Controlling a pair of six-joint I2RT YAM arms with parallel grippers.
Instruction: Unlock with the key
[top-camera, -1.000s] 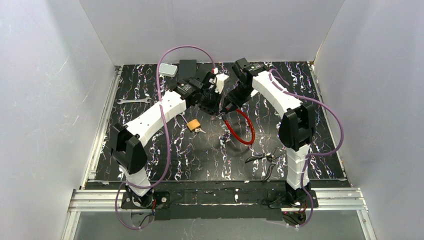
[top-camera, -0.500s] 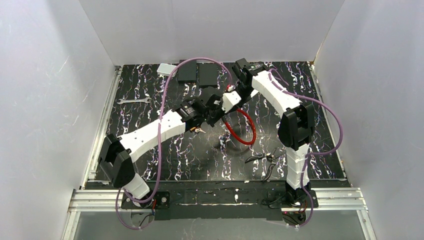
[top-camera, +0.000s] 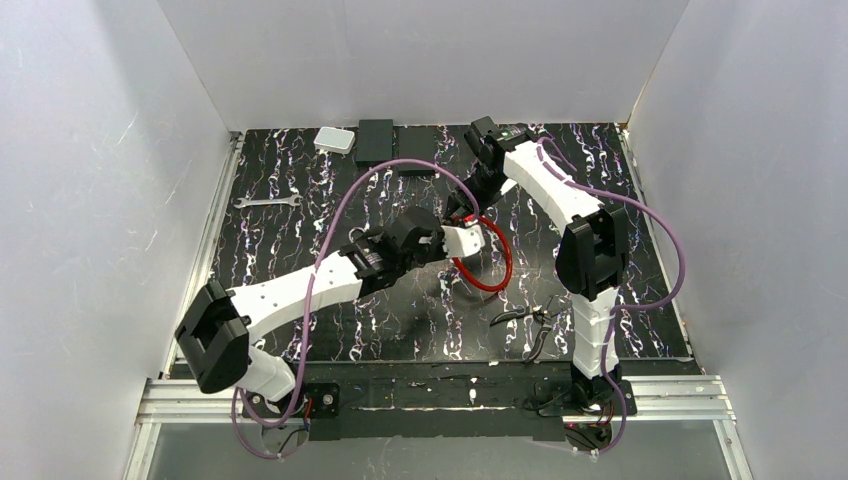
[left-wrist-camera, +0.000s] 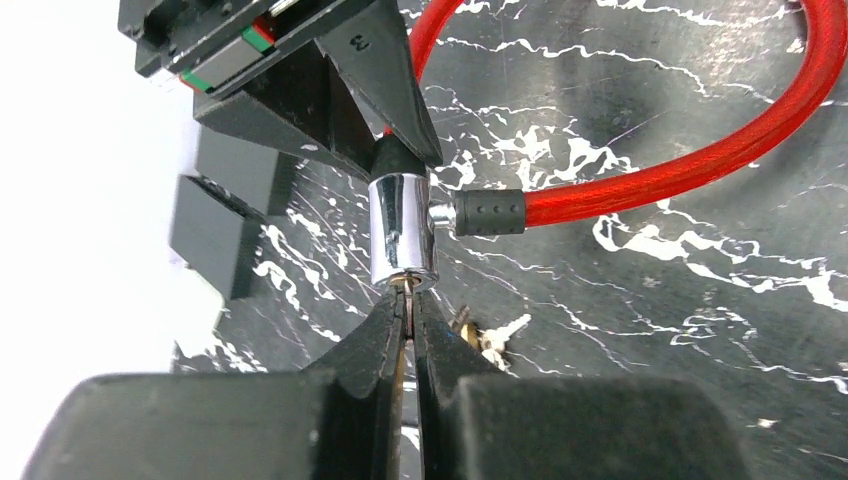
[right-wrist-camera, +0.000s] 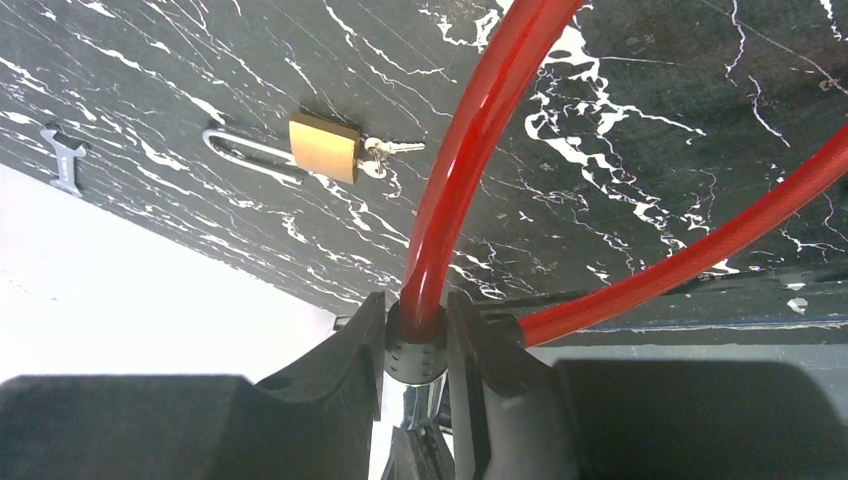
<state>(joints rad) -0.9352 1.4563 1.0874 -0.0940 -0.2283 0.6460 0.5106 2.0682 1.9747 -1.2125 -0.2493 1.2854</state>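
A wrench (top-camera: 265, 201) lies at the left of the worktop (top-camera: 260, 240) in the top view. A white box (top-camera: 335, 140) and two black boxes (top-camera: 376, 143) sit along the upper edge, left of centre. The left arm (top-camera: 300, 285) stretches from the lower left to mid-frame. In the left wrist view the left jaws are clenched on a thin key (left-wrist-camera: 405, 290), whose tip meets the lower end of the chrome lock cylinder (left-wrist-camera: 400, 228); how deep it sits cannot be told. From above, the right jaws grasp the black collar (right-wrist-camera: 415, 345) of the red cable lock (top-camera: 487, 262), whose loop lies just right of centre in the top view. A brass padlock (right-wrist-camera: 323, 147) shows upper left in the right wrist view. The right arm (top-camera: 560, 195) arches in from the right, and pliers (top-camera: 530, 320) lie lower right.
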